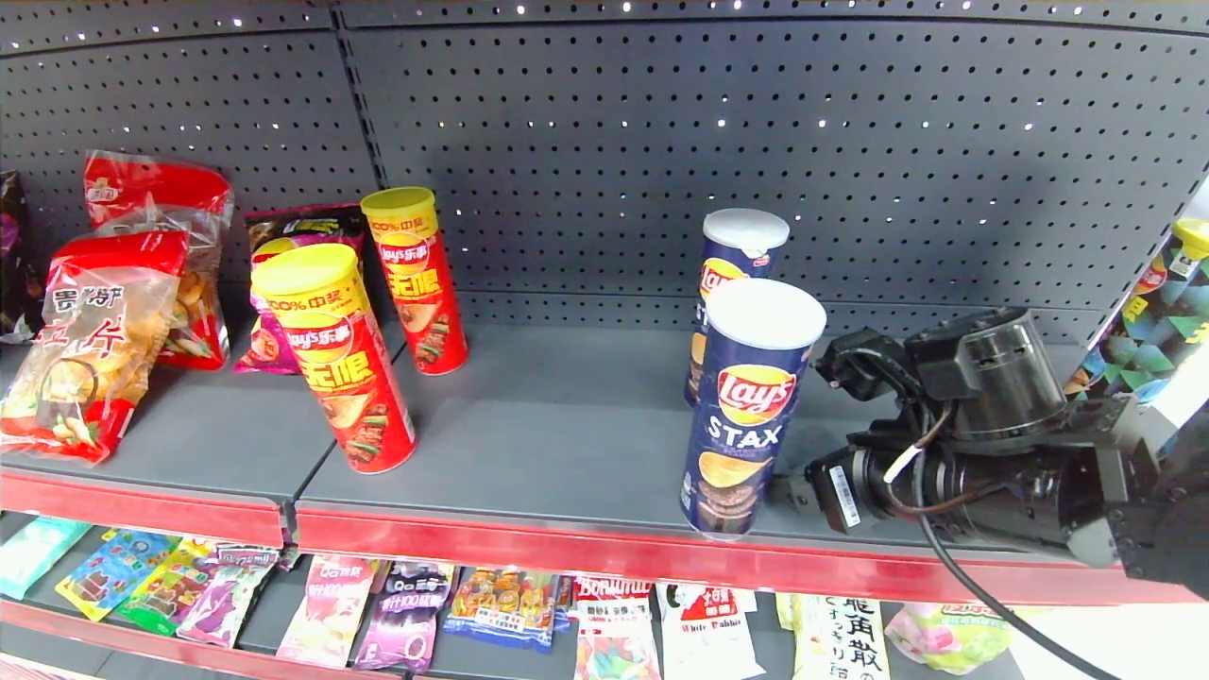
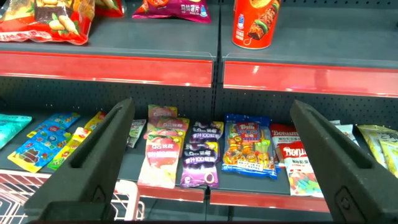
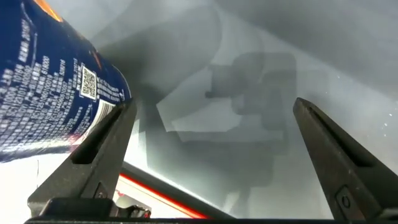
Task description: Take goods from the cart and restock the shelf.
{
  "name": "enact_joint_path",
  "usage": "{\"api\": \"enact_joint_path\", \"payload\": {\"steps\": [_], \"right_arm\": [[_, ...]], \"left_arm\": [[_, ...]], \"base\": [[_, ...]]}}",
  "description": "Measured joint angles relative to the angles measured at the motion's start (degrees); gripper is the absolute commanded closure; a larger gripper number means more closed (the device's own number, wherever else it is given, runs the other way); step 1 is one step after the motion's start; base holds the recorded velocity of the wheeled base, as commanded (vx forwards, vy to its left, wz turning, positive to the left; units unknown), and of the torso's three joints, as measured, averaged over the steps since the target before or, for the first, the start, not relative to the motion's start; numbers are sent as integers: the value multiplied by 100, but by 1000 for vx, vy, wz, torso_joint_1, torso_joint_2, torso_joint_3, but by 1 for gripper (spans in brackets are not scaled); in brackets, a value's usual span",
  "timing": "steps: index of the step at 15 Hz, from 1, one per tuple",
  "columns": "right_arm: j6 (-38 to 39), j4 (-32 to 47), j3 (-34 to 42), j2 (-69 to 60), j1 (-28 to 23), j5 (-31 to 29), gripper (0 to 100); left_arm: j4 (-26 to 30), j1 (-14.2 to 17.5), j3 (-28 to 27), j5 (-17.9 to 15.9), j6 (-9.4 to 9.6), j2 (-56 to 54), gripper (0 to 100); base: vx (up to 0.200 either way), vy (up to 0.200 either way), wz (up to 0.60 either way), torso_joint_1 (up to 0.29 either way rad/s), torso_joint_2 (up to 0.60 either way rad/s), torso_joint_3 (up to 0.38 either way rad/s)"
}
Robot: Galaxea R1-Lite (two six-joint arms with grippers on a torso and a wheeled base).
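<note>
Two blue chip cans with white lids stand on the grey shelf: one at the front edge, one behind it. My right gripper sits low on the shelf just right of the front can. In the right wrist view the gripper is open, and the blue can lies beside one fingertip, not between the fingers. My left gripper is open and holds nothing, facing the lower shelf of candy bags. Two red cans with yellow lids stand further left.
Red snack bags lean at the shelf's left end. Between the red and blue cans the shelf is bare. A colourful package sits at the far right. Flat candy bags fill the lower shelf. White wire basket corner shows below my left gripper.
</note>
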Motion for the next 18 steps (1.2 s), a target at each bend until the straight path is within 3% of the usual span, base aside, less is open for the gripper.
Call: {"api": "enact_joint_path", "payload": {"steps": [18], "right_arm": [[33, -38, -229, 200, 156, 0, 0]], "left_arm": [[0, 0, 0, 0, -2, 0, 0]], "base": [[0, 0, 0, 0, 0, 0]]}}
